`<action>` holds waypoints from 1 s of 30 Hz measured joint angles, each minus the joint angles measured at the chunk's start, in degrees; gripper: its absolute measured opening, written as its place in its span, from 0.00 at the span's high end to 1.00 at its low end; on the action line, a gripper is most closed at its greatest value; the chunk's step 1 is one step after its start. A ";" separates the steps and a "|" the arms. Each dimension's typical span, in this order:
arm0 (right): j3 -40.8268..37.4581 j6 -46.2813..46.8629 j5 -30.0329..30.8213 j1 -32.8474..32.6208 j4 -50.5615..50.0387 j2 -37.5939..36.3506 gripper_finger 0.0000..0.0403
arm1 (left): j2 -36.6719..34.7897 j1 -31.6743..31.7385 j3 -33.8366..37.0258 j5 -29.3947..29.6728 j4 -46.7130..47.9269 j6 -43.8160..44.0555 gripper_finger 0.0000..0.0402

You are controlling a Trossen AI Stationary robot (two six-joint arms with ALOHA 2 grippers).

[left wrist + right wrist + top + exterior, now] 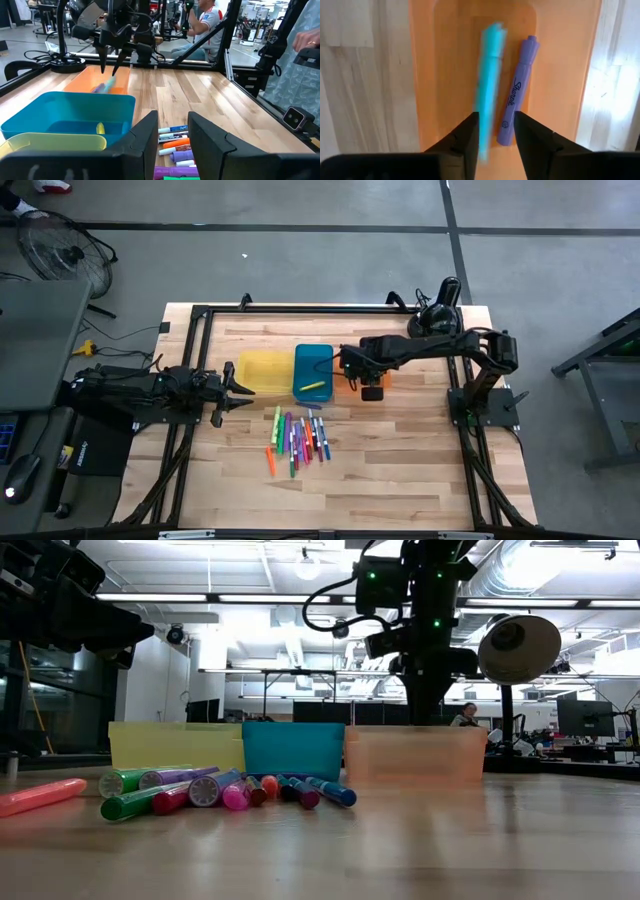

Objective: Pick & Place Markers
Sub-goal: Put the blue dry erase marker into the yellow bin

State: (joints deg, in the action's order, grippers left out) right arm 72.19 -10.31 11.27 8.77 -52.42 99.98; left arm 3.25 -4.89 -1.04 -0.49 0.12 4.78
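Several markers [300, 438] in mixed colours lie in a loose bunch on the wooden table, in front of three trays. My right gripper [496, 120] hangs open over the orange tray [555, 60], fingers pointing down. Below its fingers shows a light-blue marker [489, 75], blurred, beside a purple marker [517, 90] that lies flat on the tray's floor. A yellow marker [315, 386] lies in the blue tray [313, 370]. My left gripper [172, 125] waits open at the table's left edge, pointing level toward the trays.
The yellow tray [262, 370] stands left of the blue one. One orange marker [40, 796] lies apart from the bunch, nearer the front. A black lamp [440, 305] stands at the back right. People [210, 25] stand beyond the table's far side. Bare wood lies right of the markers.
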 joint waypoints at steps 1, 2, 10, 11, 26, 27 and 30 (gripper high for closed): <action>0.01 -0.02 -0.03 -0.12 0.00 0.00 0.70 | 0.01 0.00 0.00 0.02 0.00 0.00 0.74; 0.01 -0.02 -0.11 -0.19 0.00 0.00 0.68 | 0.01 -0.01 0.00 0.02 0.00 0.00 0.74; 3.48 2.12 7.70 -3.32 -1.18 0.07 0.54 | 0.00 -0.02 -0.01 0.01 0.00 0.00 0.74; 4.88 3.98 8.44 -3.89 -1.96 0.07 0.53 | 0.02 -0.01 -0.01 0.01 0.00 0.00 0.74; 19.73 46.06 -9.36 -11.53 -11.21 7.99 0.52 | 0.02 -0.02 -0.01 0.02 0.00 0.00 0.74; 20.40 47.66 -10.68 -12.05 -11.19 8.88 0.52 | 0.00 0.00 0.00 0.00 0.00 0.00 0.74; 22.22 52.51 -13.47 -13.35 -10.76 11.86 0.52 | 0.00 0.00 0.00 0.02 0.00 0.00 0.74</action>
State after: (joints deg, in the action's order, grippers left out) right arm 94.42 42.21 -2.20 -4.58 -63.18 111.84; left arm 3.25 -4.89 -1.04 -0.47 0.12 4.78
